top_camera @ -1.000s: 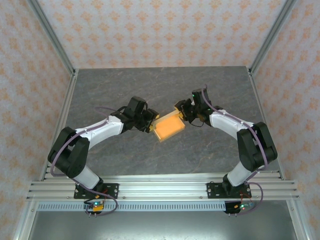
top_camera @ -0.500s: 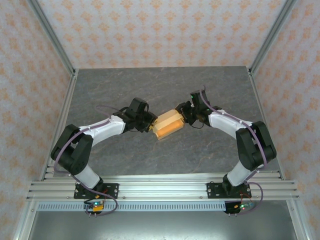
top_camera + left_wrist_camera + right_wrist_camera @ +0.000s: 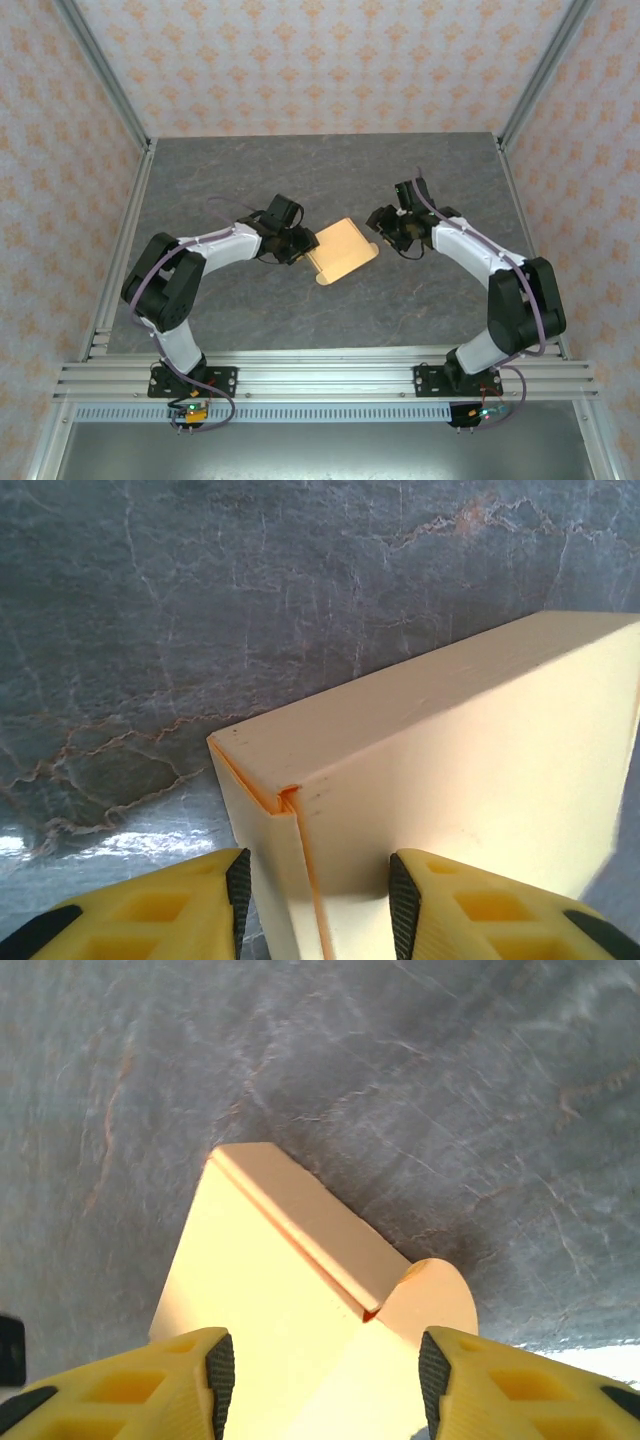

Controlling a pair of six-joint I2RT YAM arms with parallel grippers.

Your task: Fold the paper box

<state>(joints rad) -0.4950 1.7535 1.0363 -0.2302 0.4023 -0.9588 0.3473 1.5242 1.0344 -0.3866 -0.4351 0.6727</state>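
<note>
**Box nearly closed, two tabs left out**

We start with the table (image 3: 250,170), grey and veined, and both arms reach in over it toward its middle. The box (image 3: 342,250) lies there between them, flat on the surface. It is turned at an angle, with its broad tan face up.

We judge the main work to be done. The panels are up, and the piece reads as a shallow closed case rather than a flat sheet.

The left gripper (image 3: 303,245) sits against the box's left end. In its wrist view the yellow fingers (image 3: 150,910) stand partly apart on either side of a corner edge. They do not appear clamped across any panel, though we cannot tell whether a pad brushes the side wall.

The right gripper (image 3: 378,225) is just beside the right end. Its jaws are wide, and the box lies ahead of the gap without being gripped.

A rounded tab (image 3: 430,1300) sticks out past each end, untucked. At the left corner a seam (image 3: 290,798) shows a thin orange gap where one flap overlaps the wall.

We think what is left is tucking those tabs and pressing the corner shut.
</note>
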